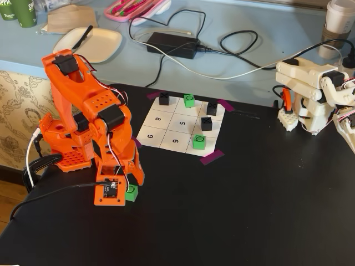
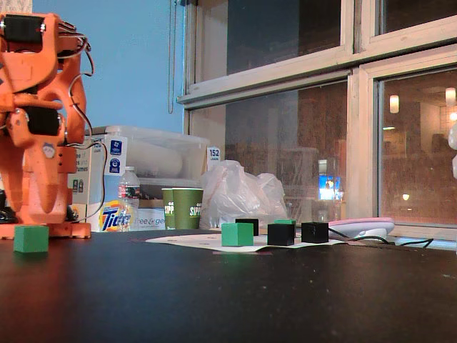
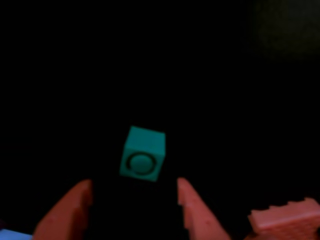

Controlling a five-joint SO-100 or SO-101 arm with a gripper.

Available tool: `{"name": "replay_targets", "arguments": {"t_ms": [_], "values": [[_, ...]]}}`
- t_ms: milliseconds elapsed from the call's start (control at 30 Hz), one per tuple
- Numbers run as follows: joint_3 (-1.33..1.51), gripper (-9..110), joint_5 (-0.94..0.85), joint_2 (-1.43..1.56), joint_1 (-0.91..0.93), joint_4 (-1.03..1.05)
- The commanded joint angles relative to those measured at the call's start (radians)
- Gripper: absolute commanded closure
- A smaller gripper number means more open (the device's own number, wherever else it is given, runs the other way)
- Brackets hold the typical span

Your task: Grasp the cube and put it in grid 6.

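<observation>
A green cube [image 1: 132, 192] with a black ring on top sits on the black table, off the paper grid, at the foot of my orange arm. It also shows in the other fixed view [image 2: 31, 238] and in the wrist view [image 3: 143, 153]. My gripper [image 3: 134, 184] is open and empty, pointing down just above the table. The cube lies just ahead of the fingertips [image 3: 85, 192], not between them. In a fixed view the gripper [image 1: 123, 193] is mostly hidden behind the wrist camera board. Grid 6 [image 1: 175, 141] is a bare white cell in the near row, middle.
On the paper grid stand two more green ring cubes [image 1: 198, 142] [image 1: 189, 100] and three black X cubes [image 1: 164, 98] [image 1: 212, 108] [image 1: 206, 123]. Cells 9 [image 1: 150, 136], 8 and 5 are bare. A white arm [image 1: 310, 94] stands at the right. Cables and a power brick lie behind the table.
</observation>
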Motion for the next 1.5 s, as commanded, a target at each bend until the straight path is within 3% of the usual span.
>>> {"name": "replay_targets", "arguments": {"t_ms": [0, 867, 967, 1067, 1467], "values": [[-0.003, 74, 0.005, 0.020, -0.012, -0.032], [-0.049, 74, 0.083, -0.114, -0.043, -0.034], [-0.029, 81, 0.077, -0.112, -0.032, -0.043], [0.006, 101, 0.083, -0.094, -0.012, -0.074], [0.032, 101, 0.114, -0.031, -0.040, -0.074]]}}
